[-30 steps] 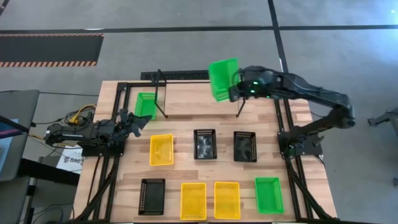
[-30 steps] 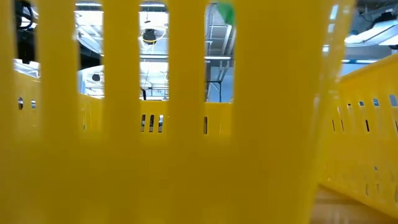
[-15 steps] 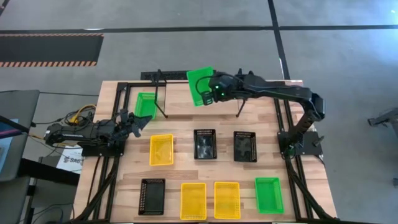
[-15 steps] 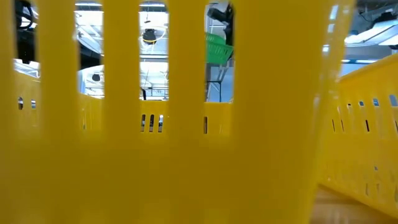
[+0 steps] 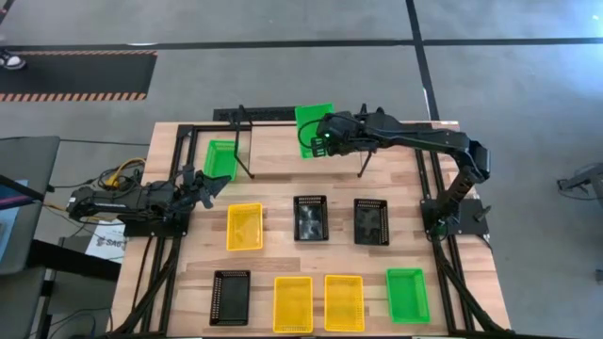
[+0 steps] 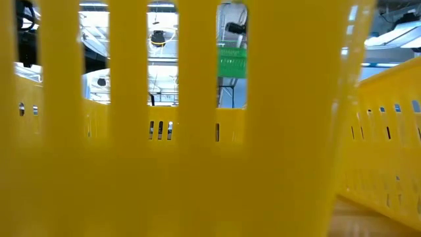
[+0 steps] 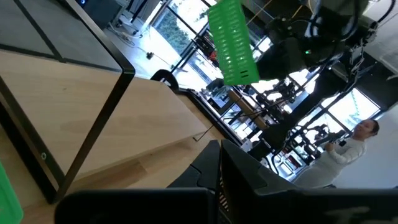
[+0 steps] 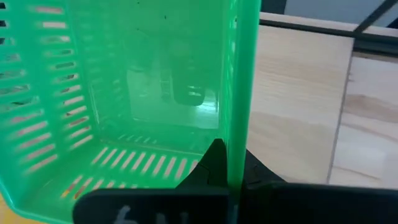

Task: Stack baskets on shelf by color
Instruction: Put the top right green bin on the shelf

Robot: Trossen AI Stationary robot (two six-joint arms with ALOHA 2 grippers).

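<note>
Front row of the surface (image 5: 443, 169), high view: black basket (image 5: 230, 298) at the left, two yellow baskets (image 5: 293, 303) and (image 5: 344, 302) side by side in the middle, a green basket (image 5: 407, 295) at the right. The nearer yellow wall (image 6: 296, 131) fills most of the low view

Middle row: yellow basket (image 5: 245, 227) left, then two black baskets (image 5: 310, 217) and (image 5: 371, 221), apart from one another

Left claw (image 5: 215, 185) – at the left edge of the surface, arm lying low, fingers clenched on nothing, pointing toward the shelf

Shelf (image 5: 247, 141) – along the far edge, black wire uprights showing. One green basket (image 5: 220, 158) sits at its left end, just outside the left upright

Right claw (image 5: 321, 139) – reaching in from the right over the shelf, between the uprights. Clenched on the rim of a third green basket (image 5: 312, 128). That basket hangs in the air, tipped up so its open side faces the claw; the right wrist view shows the dark fingers (image 8: 214, 163) pinching one green side wall (image 8: 243, 87), pale wood below. Through the slots in the low view the same basket (image 6: 232, 62) shows well clear of the wood

Far background, left wrist view: a person in a light top (image 7: 348, 146) beyond the rig
</note>
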